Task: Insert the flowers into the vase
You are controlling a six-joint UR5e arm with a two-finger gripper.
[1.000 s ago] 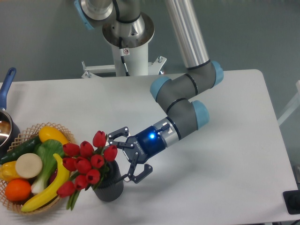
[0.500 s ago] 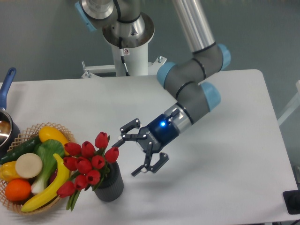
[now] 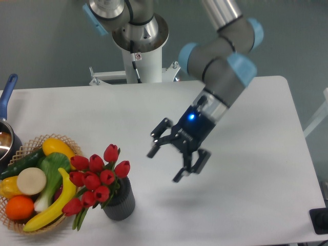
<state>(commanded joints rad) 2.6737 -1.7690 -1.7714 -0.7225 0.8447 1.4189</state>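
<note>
Flowers (image 3: 96, 177) sit in the vase (image 3: 120, 201), red buds leaning left over its rim, toward the basket (image 3: 28, 148) of toy fruit and vegetables. Vase upright on the tabletop (image 3: 246, 205), near the front edge. Pincer (image 3: 177, 160) spread wide, holding nothing, up and to the right of the flowers, clear of them.

Red tulip flowers (image 3: 97, 177) with green stems rise from a dark grey, ribbed vase (image 3: 120, 204) on a white table (image 3: 246, 215). The black gripper (image 3: 170, 162) shows a blue light, on a grey arm (image 3: 220, 77) with pale blue caps. The tan woven basket (image 3: 28, 147) holds a yellow banana (image 3: 51, 205), 1 orange (image 3: 19, 207) and green vegetables.
</note>
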